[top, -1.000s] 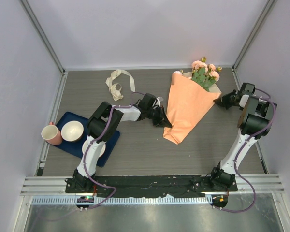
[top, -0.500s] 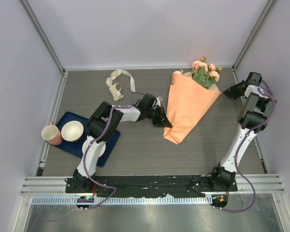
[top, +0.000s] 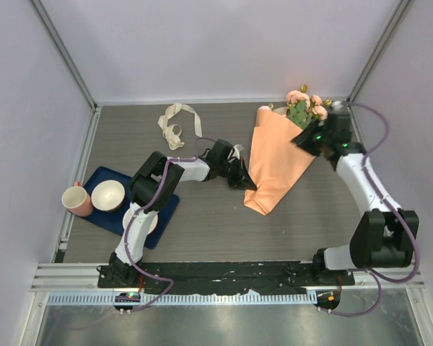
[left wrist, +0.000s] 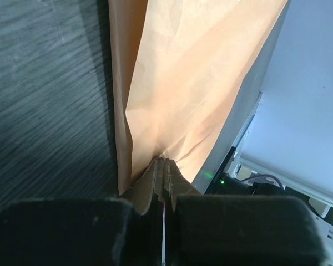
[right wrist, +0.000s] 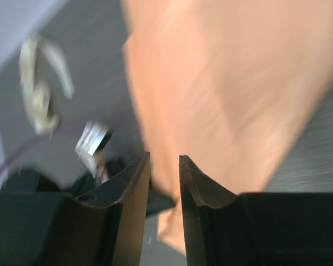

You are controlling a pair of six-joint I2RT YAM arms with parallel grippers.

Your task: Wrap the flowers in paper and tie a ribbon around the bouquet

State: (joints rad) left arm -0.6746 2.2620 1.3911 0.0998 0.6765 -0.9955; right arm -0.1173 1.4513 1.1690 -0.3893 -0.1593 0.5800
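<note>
The bouquet lies on the table as a cone of orange paper (top: pixel 280 155), with the pink flowers (top: pixel 307 106) poking out at its far end. My left gripper (top: pixel 247 182) is shut on the paper's (left wrist: pixel 194 83) left edge near the cone's narrow end, its jaws (left wrist: pixel 162 164) pinched tight on the sheet. Over the cone's upper right part hovers my right gripper (top: pixel 305 138). In the right wrist view it (right wrist: pixel 165 160) is open by a narrow gap with nothing between, and the orange paper (right wrist: pixel 227 94) is blurred below. The cream ribbon (top: pixel 175 124) lies curled at the back left.
A dark blue tray (top: pixel 101 175) at the left holds a pink cup (top: pixel 77 200) and a white bowl (top: pixel 108 194). The ribbon (right wrist: pixel 41 94) also shows in the right wrist view. Walls and metal posts close in the table on three sides.
My right arm has swung from the right wall leftward over the bouquet's top right, and its jaws have parted. The left arm and the bouquet have stayed still.
</note>
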